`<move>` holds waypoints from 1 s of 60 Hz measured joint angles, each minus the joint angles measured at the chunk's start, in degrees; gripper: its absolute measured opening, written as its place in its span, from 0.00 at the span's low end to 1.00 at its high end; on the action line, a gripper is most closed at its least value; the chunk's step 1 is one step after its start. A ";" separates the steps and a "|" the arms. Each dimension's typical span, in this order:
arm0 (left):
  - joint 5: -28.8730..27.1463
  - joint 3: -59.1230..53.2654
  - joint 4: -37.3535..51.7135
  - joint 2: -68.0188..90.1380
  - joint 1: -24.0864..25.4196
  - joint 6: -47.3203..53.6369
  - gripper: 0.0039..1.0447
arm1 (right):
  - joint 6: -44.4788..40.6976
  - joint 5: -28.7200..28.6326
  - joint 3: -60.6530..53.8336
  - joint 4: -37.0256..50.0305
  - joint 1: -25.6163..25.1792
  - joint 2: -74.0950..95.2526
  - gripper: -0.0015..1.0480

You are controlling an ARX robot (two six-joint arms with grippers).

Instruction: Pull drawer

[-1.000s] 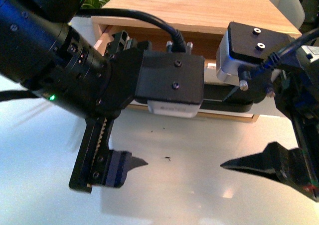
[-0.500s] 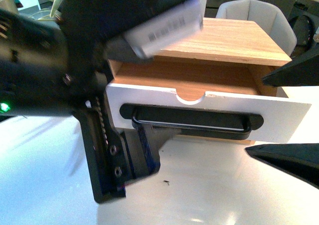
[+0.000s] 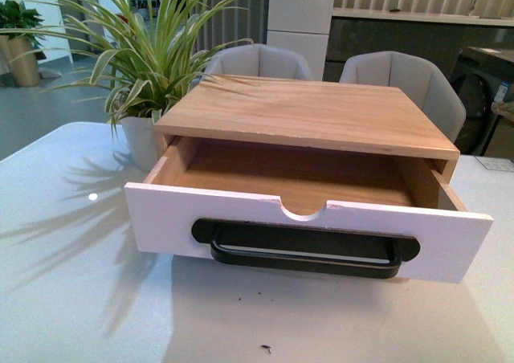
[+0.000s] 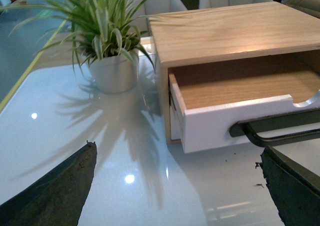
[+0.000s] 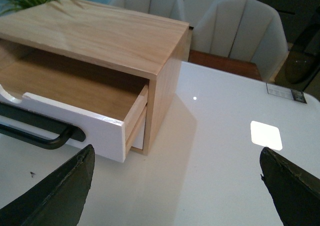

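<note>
The drawer (image 3: pixel 161 214) stands pulled out of its light wood cabinet (image 3: pixel 313 114), showing a bare wood interior. Its white front carries a long black bar handle (image 3: pixel 305 250) and a half-round notch in the top edge. Neither arm shows in the front view. My left gripper (image 4: pixel 175 186) is open over the white table, off the drawer's left corner (image 4: pixel 215 126), holding nothing. My right gripper (image 5: pixel 177 186) is open too, off the drawer's right corner (image 5: pixel 107 131), with only table between its fingers.
A potted spider plant (image 3: pixel 144 82) stands at the cabinet's left (image 4: pixel 112 68). Two grey chairs (image 3: pixel 401 78) sit behind the white table (image 3: pixel 72 299). The table's right side shows bare in the right wrist view (image 5: pixel 225 136).
Both arms, which filled the front view by the handle, have drawn back out of it. The drawer stands about as far out as a second ago.
</note>
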 joint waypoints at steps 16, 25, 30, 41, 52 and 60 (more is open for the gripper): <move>-1.25 -2.38 -20.46 -19.78 9.64 -12.04 0.93 | 7.82 -4.26 -3.52 -8.13 -10.91 -14.99 0.92; -1.07 -2.38 -20.48 -20.41 10.03 -13.64 0.93 | 9.46 -4.31 -3.65 -8.09 -11.17 -15.23 0.92; -3.91 -4.07 -17.40 -23.02 9.49 -11.32 0.87 | 10.71 -1.05 -4.87 -5.11 -10.03 -16.37 0.84; 2.23 -7.56 -14.49 -31.43 17.29 -2.89 0.55 | 11.91 7.72 -8.79 -4.24 -2.29 -20.63 0.52; 3.23 -9.07 -14.40 -32.54 17.99 -1.40 0.14 | 11.98 16.35 -11.74 -4.42 5.40 -23.71 0.12; 3.30 -11.30 -14.08 -34.64 18.08 -1.20 0.03 | 12.13 21.66 -12.76 -4.46 12.57 -24.90 0.02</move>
